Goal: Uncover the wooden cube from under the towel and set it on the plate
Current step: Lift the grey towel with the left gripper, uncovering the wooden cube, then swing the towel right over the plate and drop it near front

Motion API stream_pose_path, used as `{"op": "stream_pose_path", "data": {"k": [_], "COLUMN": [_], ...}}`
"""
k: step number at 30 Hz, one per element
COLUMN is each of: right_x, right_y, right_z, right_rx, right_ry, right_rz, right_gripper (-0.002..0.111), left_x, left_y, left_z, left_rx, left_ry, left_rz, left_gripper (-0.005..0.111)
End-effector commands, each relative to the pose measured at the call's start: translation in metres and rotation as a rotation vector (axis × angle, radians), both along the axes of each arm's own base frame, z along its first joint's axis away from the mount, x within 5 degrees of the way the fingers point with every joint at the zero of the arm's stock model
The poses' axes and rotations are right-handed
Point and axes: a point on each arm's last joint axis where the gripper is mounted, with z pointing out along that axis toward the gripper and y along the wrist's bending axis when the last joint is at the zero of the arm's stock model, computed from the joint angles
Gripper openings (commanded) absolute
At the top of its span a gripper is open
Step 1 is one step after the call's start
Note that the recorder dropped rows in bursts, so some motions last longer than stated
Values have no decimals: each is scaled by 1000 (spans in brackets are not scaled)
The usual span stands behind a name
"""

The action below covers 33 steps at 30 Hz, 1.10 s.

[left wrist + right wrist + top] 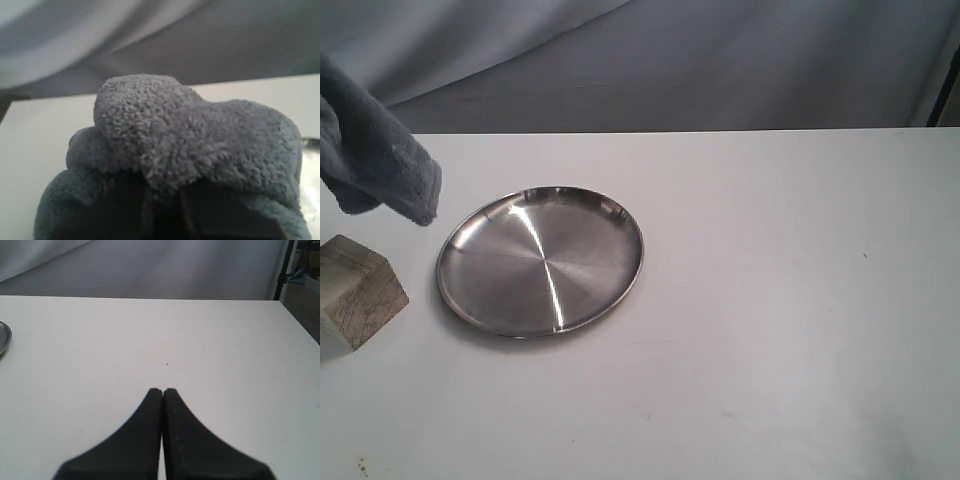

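Observation:
The grey-blue towel (375, 150) hangs in the air at the far left of the exterior view, lifted off the table. Below it the wooden cube (360, 290) sits uncovered on the white table, left of the steel plate (540, 260), which holds nothing. In the left wrist view the towel (190, 135) bulges over my left gripper (162, 207), which is shut on a fold of it; the fingers are mostly buried in cloth. My right gripper (163, 391) is shut on nothing, low over bare table, with the plate's rim (4, 337) at the frame edge.
A grey cloth backdrop (670, 60) hangs behind the table's far edge. A dark stand (285, 270) rises beyond the table's far right corner. Neither arm shows in the exterior view.

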Motion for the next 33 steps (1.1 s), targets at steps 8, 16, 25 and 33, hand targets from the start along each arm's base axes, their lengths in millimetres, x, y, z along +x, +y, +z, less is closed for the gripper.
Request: {"op": "stream_pose_path", "data": {"k": [8, 16, 25, 33], "right_x": [0, 0, 0, 0], "right_y": [0, 0, 0, 0], "right_z": [0, 0, 0, 0], "right_rx": [5, 5, 5, 5], "right_ry": [-6, -6, -6, -6], "right_rz": [2, 2, 2, 2], "right_gripper": [0, 0, 0, 0], "left_x": [-40, -62, -55, -6], "left_y": [-2, -3, -3, -4], "left_z": [51, 65, 64, 46], "left_rx": [-2, -9, -9, -11], "left_ry": [-332, -401, -420, -423], "left_rz": [-19, -19, -24, -41], "left_gripper": [0, 0, 0, 0]}}
